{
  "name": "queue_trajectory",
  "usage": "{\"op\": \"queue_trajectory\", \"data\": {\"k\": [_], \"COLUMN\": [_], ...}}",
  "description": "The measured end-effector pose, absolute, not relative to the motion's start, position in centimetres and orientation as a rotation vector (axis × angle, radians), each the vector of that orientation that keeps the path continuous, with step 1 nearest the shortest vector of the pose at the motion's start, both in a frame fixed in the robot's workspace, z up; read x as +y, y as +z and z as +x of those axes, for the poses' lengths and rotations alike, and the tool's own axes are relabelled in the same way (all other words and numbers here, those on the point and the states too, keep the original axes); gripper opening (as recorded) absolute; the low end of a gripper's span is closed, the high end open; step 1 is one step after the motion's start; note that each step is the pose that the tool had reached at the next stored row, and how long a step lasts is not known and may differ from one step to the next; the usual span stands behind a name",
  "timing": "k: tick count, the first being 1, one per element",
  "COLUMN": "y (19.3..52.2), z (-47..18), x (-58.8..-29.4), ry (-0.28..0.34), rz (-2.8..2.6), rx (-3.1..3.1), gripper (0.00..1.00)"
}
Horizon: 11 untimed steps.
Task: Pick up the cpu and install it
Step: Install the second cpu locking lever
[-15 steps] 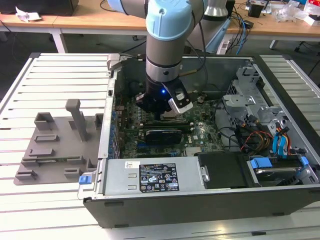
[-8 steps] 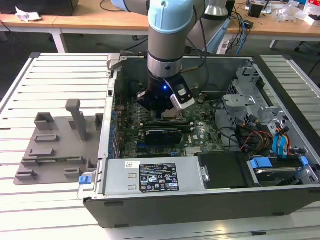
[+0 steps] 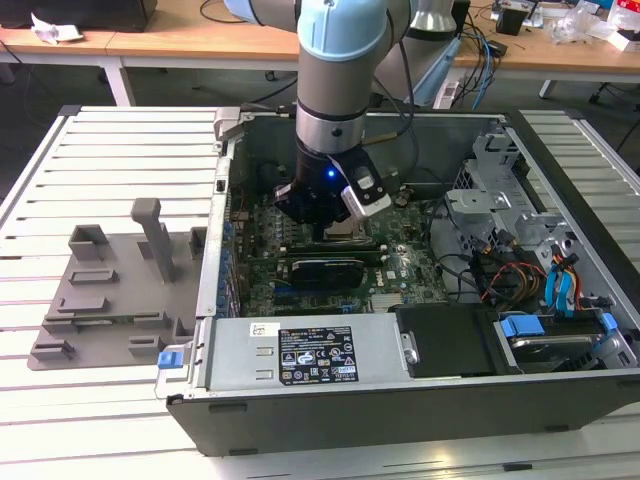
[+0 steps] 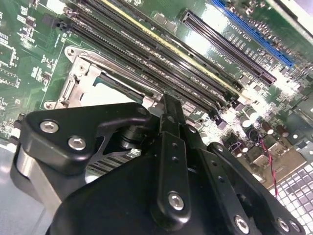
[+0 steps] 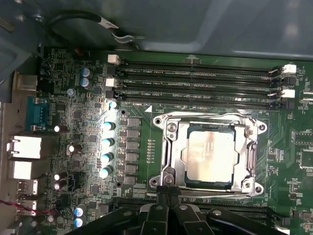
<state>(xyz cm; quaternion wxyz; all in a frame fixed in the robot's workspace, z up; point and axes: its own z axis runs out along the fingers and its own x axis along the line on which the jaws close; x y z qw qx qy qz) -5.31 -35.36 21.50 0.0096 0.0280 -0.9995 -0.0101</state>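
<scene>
Fingers of our gripper sit nearest the camera in the first wrist view, black and pressed together into one narrow tip with nothing caught between them, so we read the jaws as closed and empty. In the second wrist view the same black gripper comes to a single thin point over the board. Just past that tip lies the socket frame, its metal edges bolted at the corners, and inside the frame rests the cpu, its pale silvery top flat and square to the frame. We see the cpu apart from the jaws: the tip stands at the frame's near edge, beside the chip and not touching it. Beyond the frame run the long dark memory slots on the green motherboard. In the exterior view our gripper hangs low inside the open computer case, over the board. On the exterior view's left, well apart from the case, a grey plastic tray with upright posts sits on the slatted table.
</scene>
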Motion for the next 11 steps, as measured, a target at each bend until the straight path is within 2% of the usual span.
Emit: {"op": "queue_trajectory", "data": {"k": [11], "y": [22.6], "z": [-4.1], "x": [-34.6], "ry": [-0.031], "rz": [0.087], "rx": [-3.120], "gripper": [0.11]}}
